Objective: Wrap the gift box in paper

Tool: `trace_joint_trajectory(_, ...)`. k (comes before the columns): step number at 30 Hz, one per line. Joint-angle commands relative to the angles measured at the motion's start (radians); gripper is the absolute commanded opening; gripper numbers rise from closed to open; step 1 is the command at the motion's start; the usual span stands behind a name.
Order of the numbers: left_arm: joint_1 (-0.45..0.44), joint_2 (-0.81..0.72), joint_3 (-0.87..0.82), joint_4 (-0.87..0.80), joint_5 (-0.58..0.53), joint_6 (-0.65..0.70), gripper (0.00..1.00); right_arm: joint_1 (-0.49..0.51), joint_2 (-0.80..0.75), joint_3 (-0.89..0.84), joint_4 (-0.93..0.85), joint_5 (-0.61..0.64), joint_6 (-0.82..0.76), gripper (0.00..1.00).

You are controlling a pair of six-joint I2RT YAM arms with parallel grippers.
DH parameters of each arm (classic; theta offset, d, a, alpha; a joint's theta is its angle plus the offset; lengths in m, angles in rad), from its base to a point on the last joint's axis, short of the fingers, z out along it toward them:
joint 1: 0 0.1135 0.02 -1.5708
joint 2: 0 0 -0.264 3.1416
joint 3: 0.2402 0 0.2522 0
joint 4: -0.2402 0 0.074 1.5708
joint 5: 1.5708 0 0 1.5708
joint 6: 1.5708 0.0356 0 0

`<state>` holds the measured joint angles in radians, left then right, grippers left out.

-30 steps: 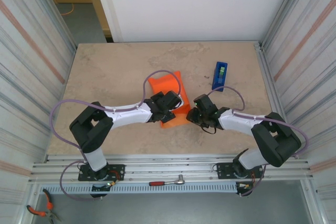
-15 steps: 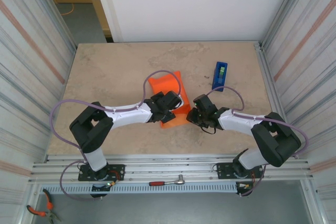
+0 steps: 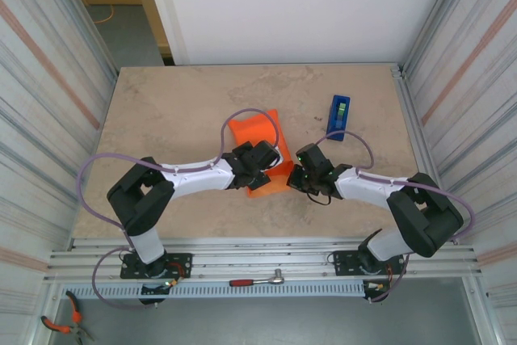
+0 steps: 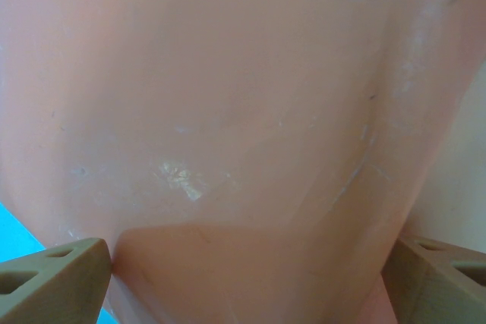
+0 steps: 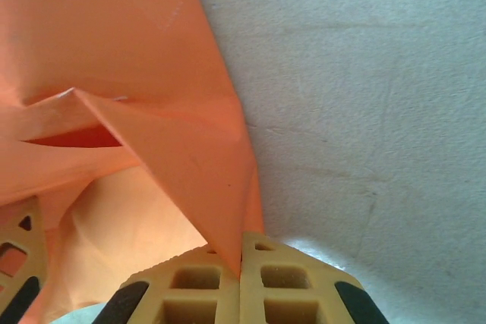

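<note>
The orange paper (image 3: 257, 136) lies bunched and folded up in the middle of the table. The gift box is hidden, presumably under it. My left gripper (image 3: 257, 166) sits low on the paper's near side. In the left wrist view its fingers (image 4: 57, 278) stand wide apart, open, with pale orange paper (image 4: 243, 111) spanning the gap between them (image 4: 247, 263). My right gripper (image 3: 297, 175) is at the paper's near right corner. In the right wrist view it (image 5: 240, 263) is shut on a folded flap of the paper (image 5: 190, 165), which rises from between the pads.
A blue tape dispenser (image 3: 338, 116) with a green roll lies at the right back of the table. Metal walls close in both sides. A ratchet tool (image 3: 257, 281) and pliers (image 3: 60, 325) lie below the table's near rail.
My right gripper has crept slightly left toward the paper, and has just closed on the flap. The left arm has hardly moved.
</note>
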<state>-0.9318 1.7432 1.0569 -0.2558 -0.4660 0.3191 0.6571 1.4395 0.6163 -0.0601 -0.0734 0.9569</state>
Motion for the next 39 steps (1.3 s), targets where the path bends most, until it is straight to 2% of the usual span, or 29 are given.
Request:
trace_joint_trajectory(1,-0.010,0.017,-0.012,0.002,-0.005,0.019,0.91,0.011,-0.017,0.035,-0.002,-0.011,-0.016,0.00)
trace_joint_trajectory(18,-0.013,0.019,-0.013,0.002,-0.003,0.020,0.91,0.012,0.015,-0.006,0.188,-0.058,0.034,0.00)
trace_joint_trajectory(32,-0.018,0.017,-0.015,0.005,-0.002,0.022,0.91,0.038,0.179,0.014,0.335,-0.078,0.086,0.00)
trace_joint_trajectory(36,-0.018,0.014,-0.017,0.005,-0.002,0.021,0.91,0.047,0.217,0.025,0.351,-0.090,0.094,0.27)
trace_joint_trajectory(39,-0.019,0.012,-0.018,0.006,-0.002,0.021,0.91,0.048,0.209,0.023,0.346,-0.097,0.094,0.35)
